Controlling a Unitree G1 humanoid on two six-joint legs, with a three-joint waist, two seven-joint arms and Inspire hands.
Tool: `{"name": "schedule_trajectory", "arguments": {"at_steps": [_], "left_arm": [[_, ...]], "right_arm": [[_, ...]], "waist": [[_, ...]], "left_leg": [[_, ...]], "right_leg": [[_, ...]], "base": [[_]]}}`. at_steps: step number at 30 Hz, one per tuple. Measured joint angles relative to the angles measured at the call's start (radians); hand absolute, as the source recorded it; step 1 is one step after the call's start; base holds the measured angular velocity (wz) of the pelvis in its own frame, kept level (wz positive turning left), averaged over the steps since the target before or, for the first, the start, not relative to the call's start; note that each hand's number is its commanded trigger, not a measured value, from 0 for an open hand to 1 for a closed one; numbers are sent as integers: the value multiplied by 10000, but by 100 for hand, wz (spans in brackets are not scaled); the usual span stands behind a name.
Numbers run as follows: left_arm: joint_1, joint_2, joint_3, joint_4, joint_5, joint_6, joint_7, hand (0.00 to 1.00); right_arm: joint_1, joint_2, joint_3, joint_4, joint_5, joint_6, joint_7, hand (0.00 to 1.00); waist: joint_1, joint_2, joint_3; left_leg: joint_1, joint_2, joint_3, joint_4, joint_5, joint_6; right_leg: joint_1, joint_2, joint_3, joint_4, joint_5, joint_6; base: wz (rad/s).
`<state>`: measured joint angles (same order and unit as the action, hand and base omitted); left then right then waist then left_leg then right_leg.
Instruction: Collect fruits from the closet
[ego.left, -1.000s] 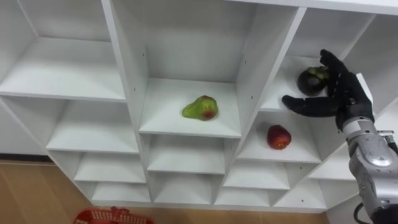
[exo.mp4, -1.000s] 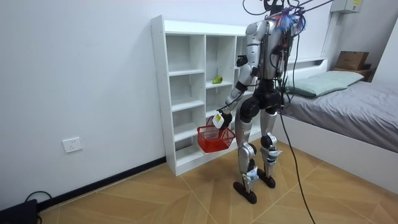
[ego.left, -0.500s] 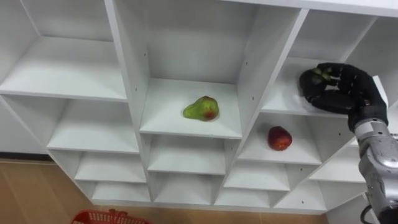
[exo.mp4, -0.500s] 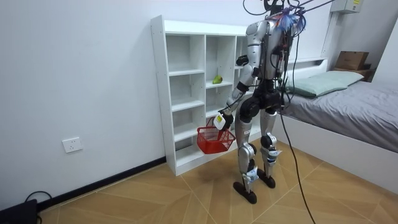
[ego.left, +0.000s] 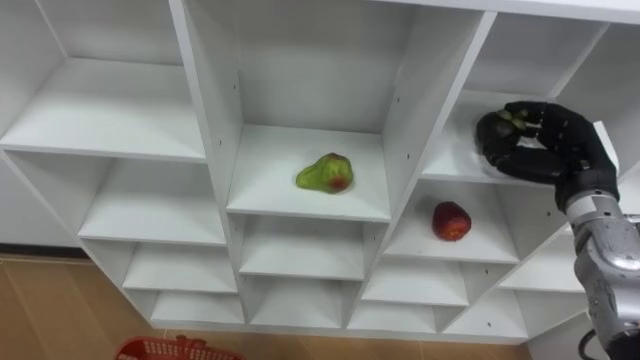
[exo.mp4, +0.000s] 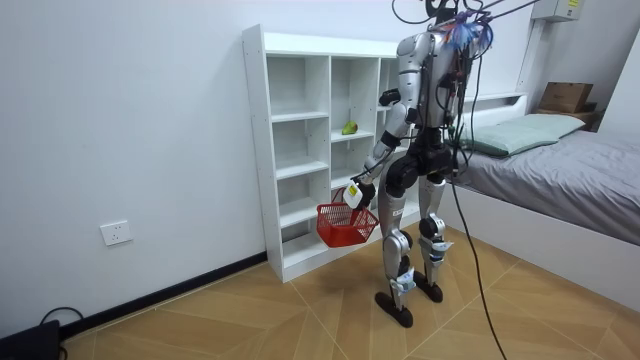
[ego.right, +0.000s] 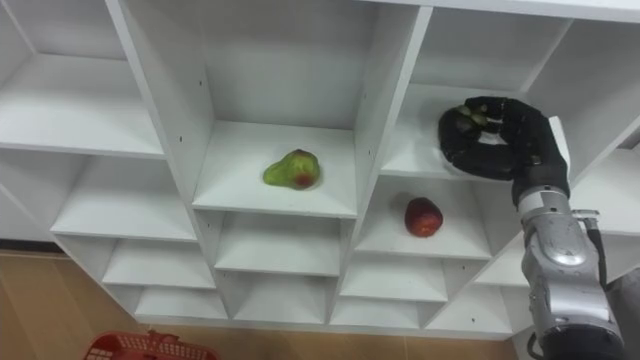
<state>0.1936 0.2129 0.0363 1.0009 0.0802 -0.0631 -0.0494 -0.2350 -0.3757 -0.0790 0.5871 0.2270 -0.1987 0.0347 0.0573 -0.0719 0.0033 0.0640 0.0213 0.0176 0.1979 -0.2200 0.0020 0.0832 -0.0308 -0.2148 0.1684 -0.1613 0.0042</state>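
- Right hand is up in the closet's right column, on the upper of the two shelves with fruit. Its fingers and thumb are curled round the dark round fruit, so that one's gripped.
- The fruit is close to the front edge of its shelf, and I can't tell if it's touching the board or just off it. It pokes out on the left side of the hand, with the palm on the right and the arm coming in from the lower right.
- It's round, so there's no long axis to worry about. My guess is it just needs pulling straight back over the front edge.
- What matters most: the red basket is low down and well to the left of the fruit. It hangs right under the left hand by the closet's bottom shelves. That hand is shut on the basket's handle, holding it up.
- So I reckon the next move is a long trip down and across to the left.
- Still to collect: the pear mid-shelf in the centre column, and the red apple one shelf below the right hand. Both are nearer the right hand.
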Motion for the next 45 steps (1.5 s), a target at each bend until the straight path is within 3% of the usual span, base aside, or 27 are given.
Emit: {"name": "schedule_trajectory", "arguments": {"at_steps": [10, 23, 33, 43, 45], "left_arm": [[1, -1, -99, 2, -103, -87, 24, 100], [-22, -84, 17, -2, -89, -275, 308, 100], [5, -91, -60, -7, -357, -295, 497, 100], [-229, -89, -523, -13, -493, -298, 631, 100], [-359, -96, -629, -26, -491, -299, 629, 100]], "right_arm": [[360, 192, 458, -968, 32, 29, 101, 100], [2710, 265, 573, -4628, -709, 249, 118, 100], [3603, 324, 571, -6368, -1729, 254, -33, 100], [4166, 414, 982, -6539, -2331, 268, 122, 100], [4166, 589, 1100, -6548, -2399, 268, 129, 100]], "waist": [[-196, 71, -16], [-269, 342, -107], [-566, 288, -76], [-531, 444, -92], [-519, 503, -82]], "left_leg": [[20, -5, 10, 25, 1, 0], [26, 19, 249, -81, 3, 3], [3, 27, 378, -158, 3, 3], [-33, 47, 622, -258, 1, 6], [-64, 46, 652, -285, 2, 7]], "right_leg": [[16, 0, 56, 15, 2, -4], [-160, 13, 230, 25, 3, -2], [-259, 41, 412, 18, 3, -1], [-488, 59, 612, 66, 17, 9], [-549, 66, 654, 63, 23, 10]], "base": [[0], [-4], [-3], [-7], [-7]]}}
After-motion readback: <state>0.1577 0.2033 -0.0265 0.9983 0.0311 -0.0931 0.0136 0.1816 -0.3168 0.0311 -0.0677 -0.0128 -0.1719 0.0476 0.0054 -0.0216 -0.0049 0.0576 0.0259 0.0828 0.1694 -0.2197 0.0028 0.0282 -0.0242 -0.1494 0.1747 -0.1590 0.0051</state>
